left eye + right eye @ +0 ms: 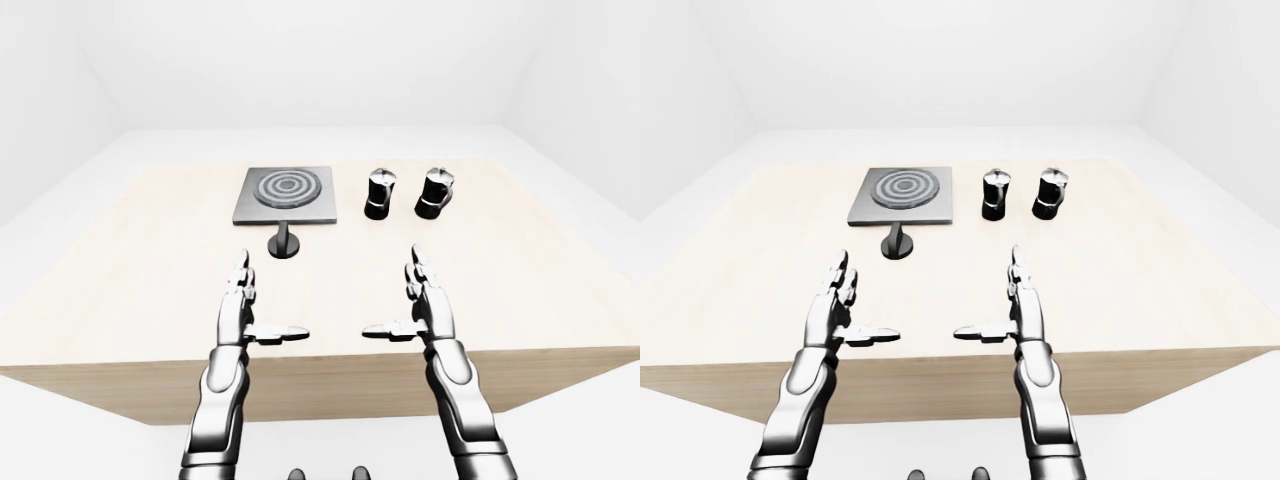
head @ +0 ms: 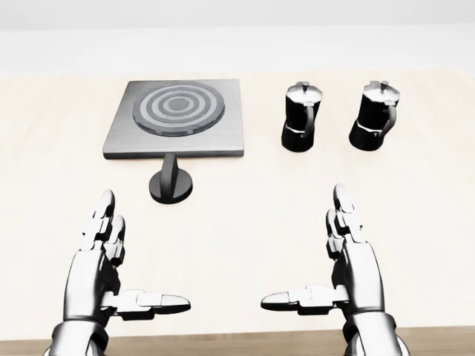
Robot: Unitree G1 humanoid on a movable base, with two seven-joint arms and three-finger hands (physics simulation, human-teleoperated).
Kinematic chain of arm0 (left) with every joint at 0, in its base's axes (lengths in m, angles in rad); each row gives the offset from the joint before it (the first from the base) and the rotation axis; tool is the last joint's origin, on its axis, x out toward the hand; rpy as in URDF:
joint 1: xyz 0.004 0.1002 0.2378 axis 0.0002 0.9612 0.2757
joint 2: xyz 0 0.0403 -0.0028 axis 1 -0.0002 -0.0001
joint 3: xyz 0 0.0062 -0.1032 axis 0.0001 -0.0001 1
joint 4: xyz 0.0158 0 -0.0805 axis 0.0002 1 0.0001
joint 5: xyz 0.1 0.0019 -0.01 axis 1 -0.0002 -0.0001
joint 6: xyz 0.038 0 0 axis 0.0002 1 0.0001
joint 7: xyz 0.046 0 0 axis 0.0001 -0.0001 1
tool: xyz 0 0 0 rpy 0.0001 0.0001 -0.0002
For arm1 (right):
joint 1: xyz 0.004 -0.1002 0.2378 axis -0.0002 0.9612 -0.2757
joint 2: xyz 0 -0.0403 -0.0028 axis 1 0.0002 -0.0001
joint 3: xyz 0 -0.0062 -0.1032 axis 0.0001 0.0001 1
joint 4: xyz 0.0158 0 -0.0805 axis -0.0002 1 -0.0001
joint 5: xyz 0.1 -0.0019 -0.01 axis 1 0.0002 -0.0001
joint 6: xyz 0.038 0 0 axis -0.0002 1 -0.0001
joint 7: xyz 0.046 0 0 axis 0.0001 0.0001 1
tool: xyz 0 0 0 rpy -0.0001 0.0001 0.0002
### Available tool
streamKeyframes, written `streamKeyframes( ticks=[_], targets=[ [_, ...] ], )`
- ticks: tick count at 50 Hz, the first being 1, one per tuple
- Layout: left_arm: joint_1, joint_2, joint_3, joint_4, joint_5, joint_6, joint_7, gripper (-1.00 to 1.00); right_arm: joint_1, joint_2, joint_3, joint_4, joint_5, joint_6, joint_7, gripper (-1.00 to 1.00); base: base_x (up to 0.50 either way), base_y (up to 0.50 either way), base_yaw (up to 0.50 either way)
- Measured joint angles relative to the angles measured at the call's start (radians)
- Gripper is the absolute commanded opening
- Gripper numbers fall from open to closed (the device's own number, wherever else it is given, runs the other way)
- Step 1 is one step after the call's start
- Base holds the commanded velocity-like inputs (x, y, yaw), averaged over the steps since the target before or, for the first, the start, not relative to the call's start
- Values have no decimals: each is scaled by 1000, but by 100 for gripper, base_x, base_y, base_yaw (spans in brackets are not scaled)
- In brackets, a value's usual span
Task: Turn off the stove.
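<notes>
Centrally, a square grey stove [image 2: 175,119] bears concentric rings, round black knob [image 2: 171,184] below.

1. The stove [image 2: 175,119] is a flat grey square slab lying on the pale wooden table, upper left in my head view, with one round burner of light and dark rings.
2. Its knob [image 2: 171,183] is a dark round disc with a raised bar, sitting just below the slab's lower edge, the bar pointing toward the slab.
</notes>
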Motion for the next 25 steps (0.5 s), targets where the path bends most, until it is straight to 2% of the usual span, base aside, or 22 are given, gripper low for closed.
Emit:
streamKeyframes(
  ticks=[3,13,25],
  targets=[
    [1,3,6,-5,-7,8,-8,100,-1,-3,-5,-1,0,2,6,100,0,0,0],
    [3,7,15,-6,-16,1,-24,100,-4,-10,-11,-1,-7,10,22,100,0,3,0],
    [5,10,19,-7,-20,-4,-33,100,-4,-12,-9,-3,-17,9,38,100,0,34,0]
  ],
)
